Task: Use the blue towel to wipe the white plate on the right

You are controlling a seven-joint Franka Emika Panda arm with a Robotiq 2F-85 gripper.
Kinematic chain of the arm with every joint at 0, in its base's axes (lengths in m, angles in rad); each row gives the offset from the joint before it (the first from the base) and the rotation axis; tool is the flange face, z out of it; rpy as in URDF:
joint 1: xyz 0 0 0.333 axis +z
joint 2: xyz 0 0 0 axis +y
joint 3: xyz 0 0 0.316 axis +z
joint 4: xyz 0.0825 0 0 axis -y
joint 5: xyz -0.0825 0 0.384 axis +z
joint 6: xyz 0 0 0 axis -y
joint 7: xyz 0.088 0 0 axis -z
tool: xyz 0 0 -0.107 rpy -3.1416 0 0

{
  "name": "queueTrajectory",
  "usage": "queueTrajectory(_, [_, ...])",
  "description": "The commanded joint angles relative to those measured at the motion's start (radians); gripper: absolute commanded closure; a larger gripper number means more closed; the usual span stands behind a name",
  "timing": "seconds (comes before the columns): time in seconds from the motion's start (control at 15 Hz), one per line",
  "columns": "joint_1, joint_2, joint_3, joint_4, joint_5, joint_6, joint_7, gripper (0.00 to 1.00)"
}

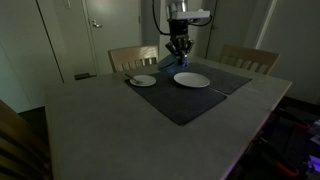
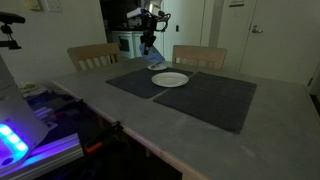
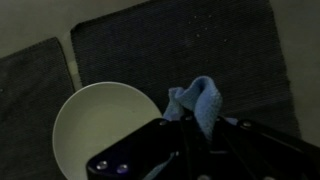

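Note:
My gripper (image 1: 179,50) hangs above the far side of the table, shut on the blue towel (image 3: 197,103), which dangles from the jaws. In the wrist view the towel hangs just right of a white plate (image 3: 95,125) on a dark placemat (image 3: 180,50). In an exterior view two white plates show: a small one (image 1: 143,80) and a larger one (image 1: 191,79) in front of the gripper. In an exterior view the gripper (image 2: 148,40) hovers behind the larger plate (image 2: 170,79).
Dark placemats (image 1: 185,100) cover the grey table (image 1: 120,140). Wooden chairs (image 1: 133,57) (image 1: 250,59) stand at the far side. A device with purple light (image 2: 30,135) sits near the table edge. Doors line the back wall.

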Motion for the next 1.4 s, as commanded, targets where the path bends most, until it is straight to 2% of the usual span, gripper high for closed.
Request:
queueTrajectory(0.0, [0.022, 0.008, 0.044, 0.016, 0.043, -0.014, -0.06, 0.98])
queueTrajectory(0.27, [0.049, 0.012, 0.075, -0.024, 0.08, 0.021, -0.072, 0.98])
queueTrajectory(0.6, [0.074, 0.024, 0.074, -0.132, 0.094, 0.196, -0.054, 0.98])
queueTrajectory(0.93, [0.087, 0.068, 0.073, -0.189, 0.081, 0.343, -0.059, 0.98])
queueTrajectory(1.2, [0.084, 0.083, 0.076, -0.192, 0.089, 0.372, -0.072, 0.98])
queueTrajectory(1.27, [0.082, 0.078, 0.076, -0.189, 0.088, 0.364, -0.075, 0.71])
queueTrajectory(1.33, [0.083, 0.069, 0.071, -0.187, 0.08, 0.36, -0.076, 0.67])
